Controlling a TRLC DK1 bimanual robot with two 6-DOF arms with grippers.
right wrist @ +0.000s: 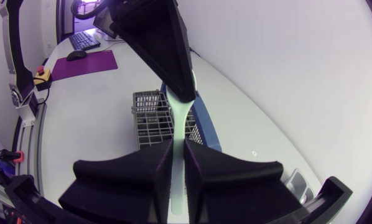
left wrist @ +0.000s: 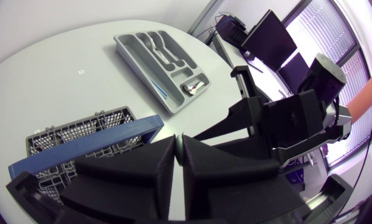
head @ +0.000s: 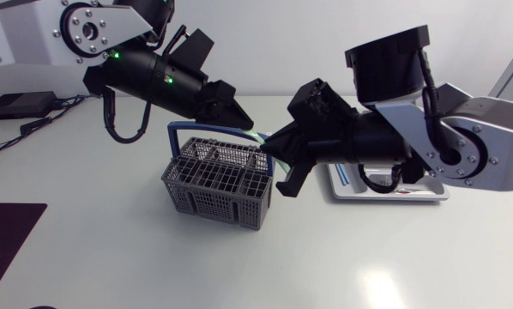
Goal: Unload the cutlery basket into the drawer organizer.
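Note:
A pale green utensil (right wrist: 180, 124) hangs in the air above the grey cutlery basket (head: 218, 180), which has a blue handle (head: 181, 130). My left gripper (head: 244, 123) is shut on one end of it (left wrist: 178, 144). My right gripper (right wrist: 180, 155) is shut on the other end, so the two grippers meet tip to tip (head: 269, 148) over the basket's right rim. The grey drawer organizer (left wrist: 164, 62) lies to the right of the basket and holds some cutlery. In the head view my right arm covers most of the organizer (head: 385, 193).
A dark mat (head: 8, 236) lies at the table's front left corner. The basket (right wrist: 153, 118) stands near the table's middle, with bare white table in front of it and to its left.

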